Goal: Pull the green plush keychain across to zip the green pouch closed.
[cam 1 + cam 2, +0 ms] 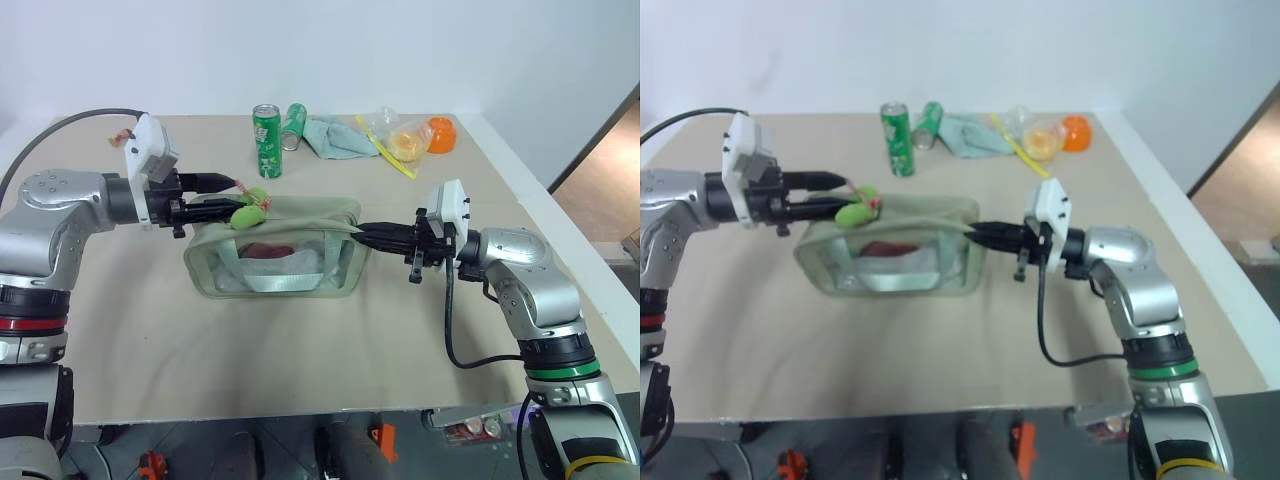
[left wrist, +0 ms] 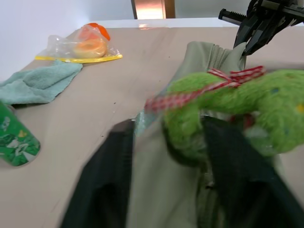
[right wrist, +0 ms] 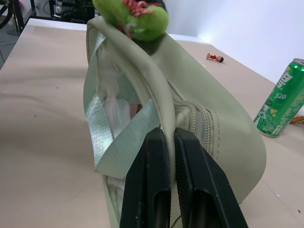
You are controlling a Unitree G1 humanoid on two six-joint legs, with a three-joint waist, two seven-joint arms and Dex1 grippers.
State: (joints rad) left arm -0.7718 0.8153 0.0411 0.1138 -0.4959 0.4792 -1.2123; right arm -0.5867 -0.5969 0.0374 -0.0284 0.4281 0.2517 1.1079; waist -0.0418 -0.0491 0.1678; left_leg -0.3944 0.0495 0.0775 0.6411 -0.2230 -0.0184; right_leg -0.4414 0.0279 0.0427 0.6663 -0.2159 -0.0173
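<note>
Green plush keychain sat at the left end of the green pouch, on its top edge, between the spread fingers of the left gripper; in the left wrist view the plush lay across the gap with one black finger on either side, and whether either pad was touching it could not be told; the left arm was plainly the nearer one. Pouch's long axis ran left to right across the tabletop, so the zip line led from the keychain toward the right gripper; that gripper was pressed together on the pouch's right end, pinching the top seam and bracing it; judgement: the pull would run rightward along the top.

Tabletop was beige and flat; at its far edge, well apart from the pouch, stood a green soda can, with a teal cloth and a bagged orange item; beyond was a plain white wall.
</note>
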